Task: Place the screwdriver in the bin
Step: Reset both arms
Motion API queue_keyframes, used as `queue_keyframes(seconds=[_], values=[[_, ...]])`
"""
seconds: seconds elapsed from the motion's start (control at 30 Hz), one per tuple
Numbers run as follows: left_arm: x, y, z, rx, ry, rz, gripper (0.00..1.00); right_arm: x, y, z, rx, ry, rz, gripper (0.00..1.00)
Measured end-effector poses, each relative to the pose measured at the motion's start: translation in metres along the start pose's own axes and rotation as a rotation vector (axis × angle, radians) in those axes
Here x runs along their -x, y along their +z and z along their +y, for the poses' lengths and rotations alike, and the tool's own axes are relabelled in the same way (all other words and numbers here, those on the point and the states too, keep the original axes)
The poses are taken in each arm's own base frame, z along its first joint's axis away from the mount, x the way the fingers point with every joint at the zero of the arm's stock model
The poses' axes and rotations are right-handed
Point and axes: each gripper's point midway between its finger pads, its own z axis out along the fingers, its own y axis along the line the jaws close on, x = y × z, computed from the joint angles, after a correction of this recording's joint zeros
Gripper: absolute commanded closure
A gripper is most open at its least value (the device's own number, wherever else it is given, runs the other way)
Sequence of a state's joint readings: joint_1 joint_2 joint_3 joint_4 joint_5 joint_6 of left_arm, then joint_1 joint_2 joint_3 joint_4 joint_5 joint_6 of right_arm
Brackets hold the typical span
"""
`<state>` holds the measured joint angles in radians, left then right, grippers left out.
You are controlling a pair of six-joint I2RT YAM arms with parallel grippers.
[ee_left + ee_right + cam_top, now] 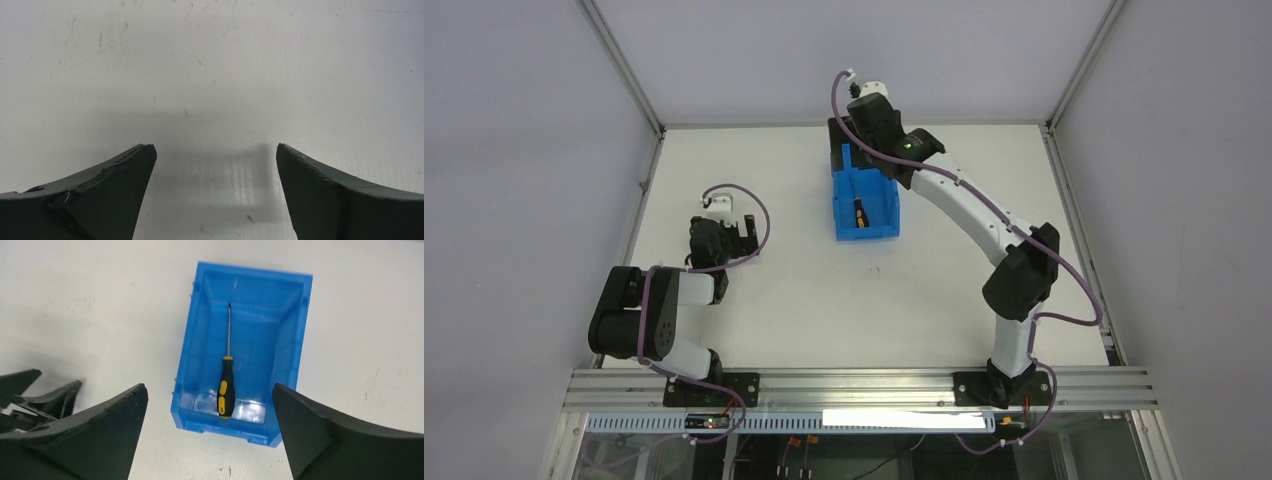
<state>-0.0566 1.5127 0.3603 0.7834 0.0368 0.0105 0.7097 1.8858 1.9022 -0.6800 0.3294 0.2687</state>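
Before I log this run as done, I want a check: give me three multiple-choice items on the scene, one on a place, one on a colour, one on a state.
1. Where is the screwdriver? A in the bin B beside it C held aloft
2. What colour is the bin? A red B green C blue
3. How is the right pincer? A shut on the screwdriver B open and empty C shut on the bin wall
Answers: 1 A, it lies flat on the bin floor; 2 C, the walls are bright blue; 3 B, its jaws stand apart, gripping nothing.
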Motion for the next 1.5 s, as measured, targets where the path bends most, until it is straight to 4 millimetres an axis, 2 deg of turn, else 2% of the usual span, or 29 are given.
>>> queue_keyframes(seconds=[0.23,0.37,0.57,0.7,0.8,0.9,1.03,1.23,1.4,1.5], values=[[0.000,0.000,0.000,0.000,0.000,0.000,0.00,0.055,-0.045,0.000,0.031,0.001,-0.108,0.01],[0.000,0.000,0.000,0.000,0.000,0.000,0.00,0.078,-0.070,-0.003,0.045,-0.006,-0.168,0.01],[0.000,0.000,0.000,0.000,0.000,0.000,0.00,0.086,-0.088,-0.015,0.013,-0.057,-0.193,0.01],[0.000,0.000,0.000,0.000,0.000,0.000,0.00,0.086,-0.093,-0.036,-0.018,-0.073,-0.182,0.01],[0.000,0.000,0.000,0.000,0.000,0.000,0.00,0.090,-0.094,-0.065,-0.057,-0.051,-0.175,0.01],[0.000,0.000,0.000,0.000,0.000,0.000,0.00,0.091,-0.096,-0.109,-0.119,-0.013,-0.160,0.01],[0.000,0.000,0.000,0.000,0.000,0.000,0.00,0.083,-0.100,-0.161,-0.179,0.038,-0.133,0.01],[0.000,0.000,0.000,0.000,0.000,0.000,0.00,0.067,-0.112,-0.223,-0.234,0.107,-0.102,0.01],[0.000,0.000,0.000,0.000,0.000,0.000,0.00,0.058,-0.123,-0.259,-0.263,0.148,-0.092,0.01],[0.000,0.000,0.000,0.000,0.000,0.000,0.00,0.056,-0.128,-0.267,-0.261,0.157,-0.093,0.01]])
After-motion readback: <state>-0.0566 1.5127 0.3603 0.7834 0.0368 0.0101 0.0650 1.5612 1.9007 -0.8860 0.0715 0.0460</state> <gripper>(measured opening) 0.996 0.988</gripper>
